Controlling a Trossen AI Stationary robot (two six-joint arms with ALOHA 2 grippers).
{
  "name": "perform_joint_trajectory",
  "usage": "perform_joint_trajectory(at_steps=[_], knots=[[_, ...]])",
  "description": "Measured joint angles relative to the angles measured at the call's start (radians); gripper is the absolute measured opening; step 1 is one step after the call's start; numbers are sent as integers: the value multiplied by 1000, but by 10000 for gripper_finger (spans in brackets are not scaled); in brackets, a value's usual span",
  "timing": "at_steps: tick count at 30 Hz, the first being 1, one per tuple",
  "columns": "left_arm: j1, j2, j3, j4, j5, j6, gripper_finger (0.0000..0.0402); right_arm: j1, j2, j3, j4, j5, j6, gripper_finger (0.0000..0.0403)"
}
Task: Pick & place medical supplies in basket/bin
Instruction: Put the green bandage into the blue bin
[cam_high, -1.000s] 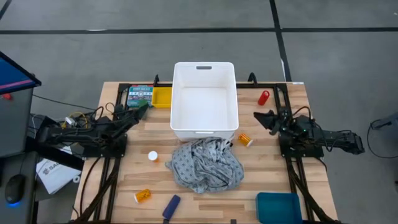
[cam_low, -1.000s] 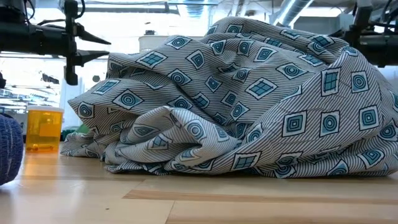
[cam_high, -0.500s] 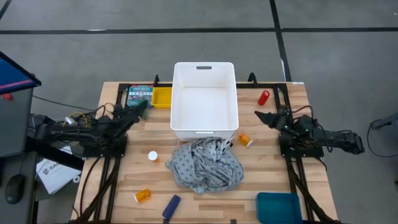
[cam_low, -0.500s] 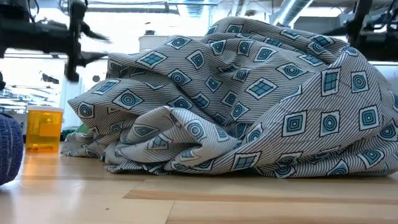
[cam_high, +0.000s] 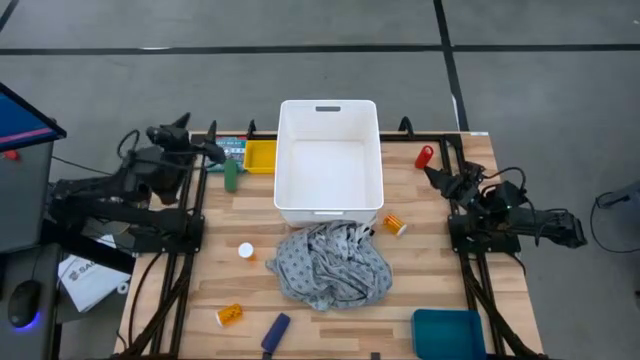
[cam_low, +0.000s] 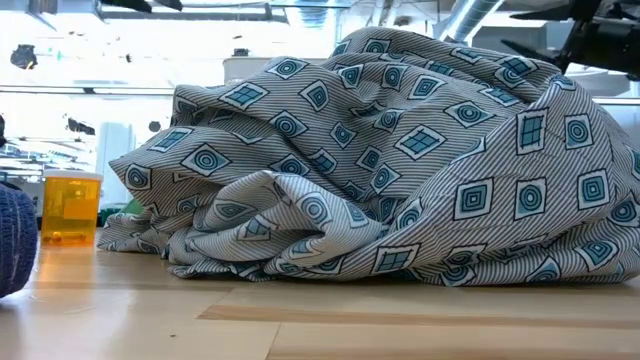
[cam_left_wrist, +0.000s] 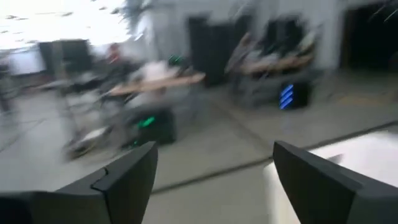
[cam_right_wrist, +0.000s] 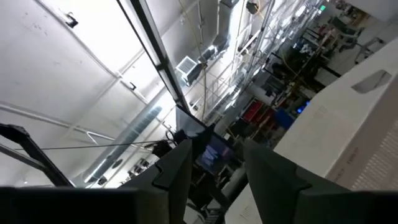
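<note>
Grey patterned cloth (cam_high: 331, 262) lies heaped on the table in front of the white bin (cam_high: 330, 205), touching its near wall; nothing is in the bin yet. An orange pill bottle (cam_high: 396, 225) sits beside the cloth, below and inward of the right gripper (cam_high: 435, 177). The red bottle (cam_high: 425, 157) lies just past that gripper. The green piece (cam_high: 231, 177) is just under and inward of the left gripper (cam_high: 212, 152), whose fingers are spread and empty. Right gripper points up, fingers slightly parted, holding nothing.

Risks: the round bottles could roll if nudged off-centre; the loose cloth may snag or drape over the bin rim; the green piece stands close to the yellow tray (cam_high: 261, 155), crowding a grasp.
</note>
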Motion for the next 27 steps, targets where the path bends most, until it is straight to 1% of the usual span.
perform_joint_trajectory(at_steps=[1, 3, 5, 6, 9, 12, 14, 15, 17, 19, 21, 24, 27], knots=[[-6, 17, 45, -111, -19, -96, 317, 2, 0, 0, -5, -1, 2, 146], [-17, 55, 115, -294, -18, -264, 318, 11, 0, 0, -3, -2, 3, 150], [-19, 93, 161, -455, 14, -408, 317, 17, 0, 0, -4, -2, 2, 152], [-15, 112, 173, -539, 45, -487, 317, 20, 0, 0, -3, -2, 3, 153], [24, 172, 181, -790, 183, -756, 317, 20, 0, 1, -3, -2, 11, 155], [81, 245, 181, -1094, 391, -1085, 317, 20, 0, 1, 3, -2, 18, 156], [99, 300, 164, -1243, 493, -1234, 317, 20, 0, 2, 15, -2, 19, 155], [96, 320, 146, -1275, 527, -1284, 317, 19, 0, 3, 20, -2, 19, 155], [89, 345, 102, -1273, 573, -1384, 318, 19, 0, 3, 29, -2, 19, 156], [90, 356, 53, -1213, 610, -1486, 317, 17, 0, 3, 40, -2, 19, 156], [92, 362, 0, -1130, 628, -1554, 317, 17, 0, 3, 57, -2, 19, 155], [113, 377, -77, -1026, 626, -1583, 317, 17, 0, 3, 80, 1, 19, 155], [162, 403, -142, -955, 616, -1543, 317, 17, 0, 3, 101, 14, 19, 155]])
